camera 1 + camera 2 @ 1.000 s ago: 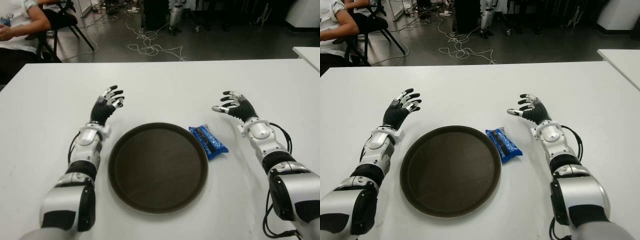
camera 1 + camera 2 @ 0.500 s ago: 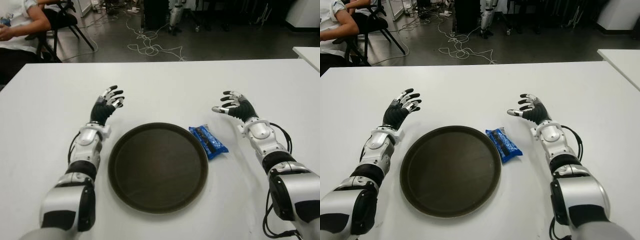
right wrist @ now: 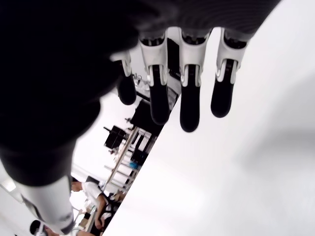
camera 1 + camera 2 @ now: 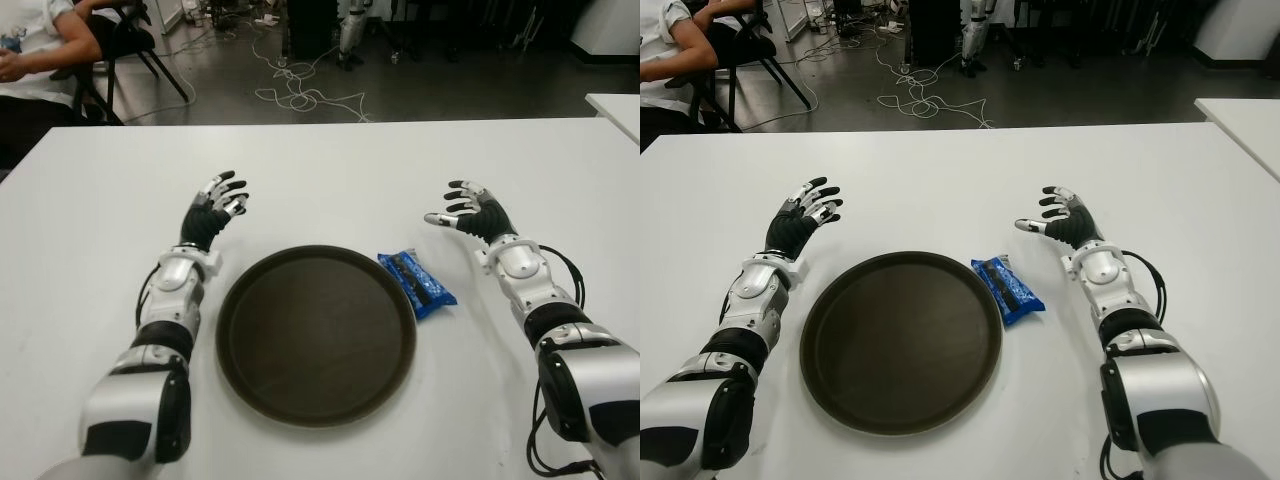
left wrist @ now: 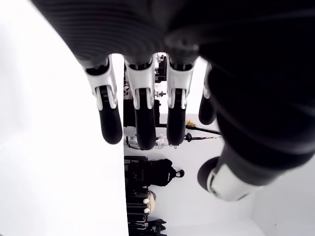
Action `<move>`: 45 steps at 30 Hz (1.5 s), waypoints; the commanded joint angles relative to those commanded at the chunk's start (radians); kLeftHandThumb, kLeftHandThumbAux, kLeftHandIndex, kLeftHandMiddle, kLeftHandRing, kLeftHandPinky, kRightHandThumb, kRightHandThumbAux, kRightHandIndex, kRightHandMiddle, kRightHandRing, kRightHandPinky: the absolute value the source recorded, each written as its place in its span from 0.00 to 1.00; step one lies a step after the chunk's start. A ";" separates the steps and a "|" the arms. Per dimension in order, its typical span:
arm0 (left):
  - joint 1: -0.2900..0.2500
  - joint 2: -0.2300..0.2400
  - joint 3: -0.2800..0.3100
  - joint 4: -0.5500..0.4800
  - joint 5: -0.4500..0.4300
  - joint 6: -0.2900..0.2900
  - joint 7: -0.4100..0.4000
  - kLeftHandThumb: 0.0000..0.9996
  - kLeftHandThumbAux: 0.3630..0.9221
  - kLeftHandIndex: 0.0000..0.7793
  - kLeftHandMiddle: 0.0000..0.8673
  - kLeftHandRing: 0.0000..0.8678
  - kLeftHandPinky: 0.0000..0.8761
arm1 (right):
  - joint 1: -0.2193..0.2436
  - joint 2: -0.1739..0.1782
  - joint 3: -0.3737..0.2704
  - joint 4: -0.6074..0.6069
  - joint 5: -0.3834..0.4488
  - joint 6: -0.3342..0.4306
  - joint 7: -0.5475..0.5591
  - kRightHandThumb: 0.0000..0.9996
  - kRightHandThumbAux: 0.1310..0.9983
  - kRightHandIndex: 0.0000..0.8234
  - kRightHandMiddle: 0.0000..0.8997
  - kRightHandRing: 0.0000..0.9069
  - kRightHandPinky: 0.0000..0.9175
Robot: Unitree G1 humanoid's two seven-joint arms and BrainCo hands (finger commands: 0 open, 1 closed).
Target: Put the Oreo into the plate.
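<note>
White table [image 4: 330,170], cables on floor behind. R hand [image 4: 474,214] fingers [image 3: 189,105] spread, holding nothing, beyond & right of blue Oreo pack [image 4: 417,283]. Pack lies on table just right of dark round plate [image 4: 316,333]. L hand [image 4: 212,213] fingers also spread, empty, left of plate.

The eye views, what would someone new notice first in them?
A large dark round plate sits empty mid-table, with a blue Oreo pack lying on the white table just off its right rim. The left hand and right hand show open on either side, beyond the plate, holding nothing.
</note>
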State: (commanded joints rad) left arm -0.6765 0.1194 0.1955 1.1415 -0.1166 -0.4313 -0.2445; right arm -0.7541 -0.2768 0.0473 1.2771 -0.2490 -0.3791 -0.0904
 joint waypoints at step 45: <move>0.007 0.009 -0.005 0.000 0.011 -0.017 0.009 0.02 0.67 0.21 0.27 0.26 0.29 | 0.404 -0.229 0.160 -1.244 -0.523 0.546 0.010 0.00 0.62 0.10 0.16 0.16 0.09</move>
State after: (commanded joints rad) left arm -0.6696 0.1287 0.1909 1.1417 -0.1056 -0.4485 -0.2352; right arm -0.3500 -0.5055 0.2070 0.0329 -0.7720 0.1667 -0.0804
